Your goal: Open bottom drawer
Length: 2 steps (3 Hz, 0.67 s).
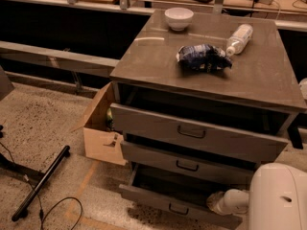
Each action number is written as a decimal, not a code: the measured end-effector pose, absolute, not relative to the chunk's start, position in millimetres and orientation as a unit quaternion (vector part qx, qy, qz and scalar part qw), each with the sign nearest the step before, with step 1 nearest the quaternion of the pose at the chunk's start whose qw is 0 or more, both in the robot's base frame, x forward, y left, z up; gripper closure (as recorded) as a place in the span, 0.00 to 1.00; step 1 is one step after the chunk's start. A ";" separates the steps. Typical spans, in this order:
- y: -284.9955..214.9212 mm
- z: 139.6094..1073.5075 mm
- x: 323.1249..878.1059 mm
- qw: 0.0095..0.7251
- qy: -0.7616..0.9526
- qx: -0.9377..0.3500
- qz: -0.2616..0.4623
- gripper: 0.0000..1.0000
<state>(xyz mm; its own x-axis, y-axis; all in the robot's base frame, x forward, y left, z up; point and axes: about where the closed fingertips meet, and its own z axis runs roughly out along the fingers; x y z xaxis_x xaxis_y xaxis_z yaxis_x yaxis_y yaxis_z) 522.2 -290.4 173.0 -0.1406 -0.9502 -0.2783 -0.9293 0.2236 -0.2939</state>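
The grey metal cabinet (201,75) has three drawers, all pulled partly out. The bottom drawer (163,202), with the shallowest front and a small dark handle (178,209), sticks out furthest, and its dark inside shows. My white arm (276,198) comes in from the bottom right. My gripper (215,204) is at the end of the white wrist, at the right part of the bottom drawer, just over its front panel. The middle drawer (184,163) and the tall top drawer (192,133) sit above it.
On the cabinet top are a white bowl (178,18), a crumpled blue bag (202,57) and a lying plastic bottle (239,38). An open cardboard box (100,128) stands against the cabinet's left side. A black bar (41,183) and cable (60,210) lie on the speckled floor at left.
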 end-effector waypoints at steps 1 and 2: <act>-288.0 161.2 492.1 0.159 0.754 -0.636 0.031 1.00; -291.2 158.4 455.6 0.101 0.749 -0.649 0.088 1.00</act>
<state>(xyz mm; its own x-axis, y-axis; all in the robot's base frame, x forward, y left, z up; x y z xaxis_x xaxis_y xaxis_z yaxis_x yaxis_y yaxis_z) 455.6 -291.2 158.4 -0.1383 -0.9544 -0.2645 -0.9897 0.1431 0.0009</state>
